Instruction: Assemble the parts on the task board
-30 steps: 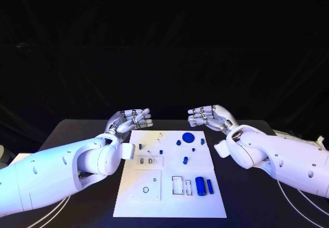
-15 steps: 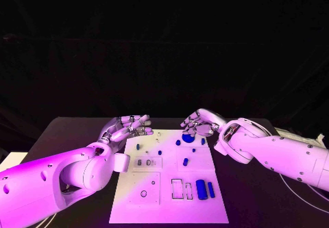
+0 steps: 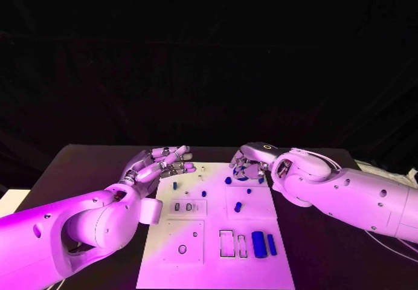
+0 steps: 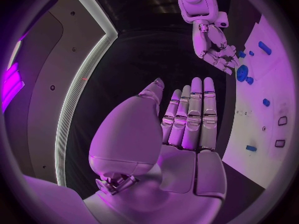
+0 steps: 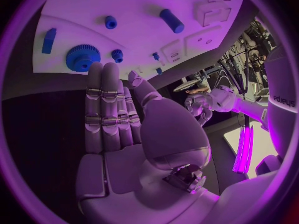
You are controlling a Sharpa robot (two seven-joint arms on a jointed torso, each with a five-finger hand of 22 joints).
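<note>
Black bench under the task board (image 3: 213,266) at centre frame, I see my right hand (image 3: 248,162) has dropped, fingers mostly closed and empty, onto the blue gear (image 3: 241,175) at the board's upper right, likely the first pick, while my left hand (image 3: 161,163) hangs open.

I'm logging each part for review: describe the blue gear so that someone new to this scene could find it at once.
Start at the white task board in the middle of the black table, and go to its far end, where the right hand hovers. The gear lies there, just past the fingertips. It is the largest round, toothed part, wider than the small blue pieces near it.
</note>
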